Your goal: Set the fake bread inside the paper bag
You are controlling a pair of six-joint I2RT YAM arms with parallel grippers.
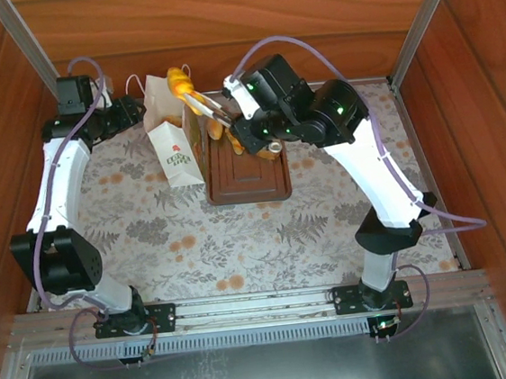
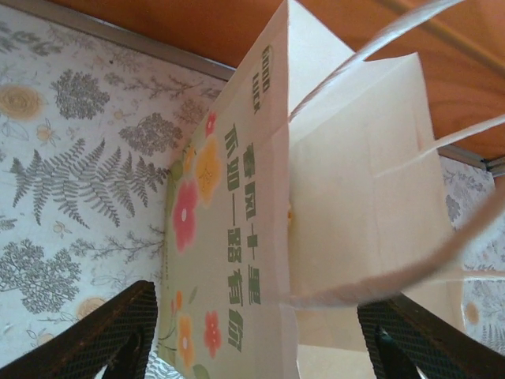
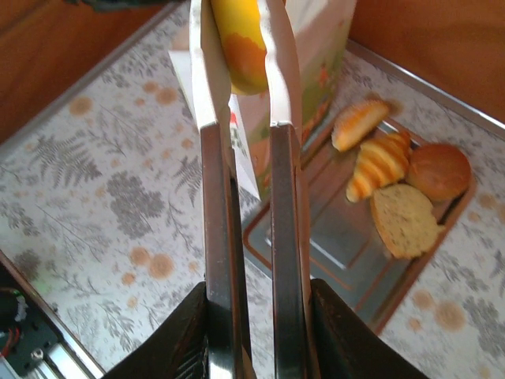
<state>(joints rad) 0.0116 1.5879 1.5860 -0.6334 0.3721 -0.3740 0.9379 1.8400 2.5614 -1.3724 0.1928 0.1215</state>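
Overhead, the right gripper (image 1: pixel 243 109) clamped the tongs (image 1: pixel 210 103), whose tips pinched a yellow roll (image 1: pixel 178 80) just above the paper bag (image 1: pixel 174 148). At the left wrist, the left gripper (image 2: pixel 252 339) stood spread, the bag's rim between its fingers (image 2: pixel 118 332). At the right wrist, four pastries (image 3: pixel 379 164) lay on the tray (image 3: pixel 323 245), well apart from the tongs' tips.

Your top camera looks down from above the near edge over the whole table (image 1: pixel 240 236); your left wrist camera sits close against the paper bag (image 2: pixel 355 197), which your right wrist camera also sees beyond the tongs (image 3: pixel 217 237).
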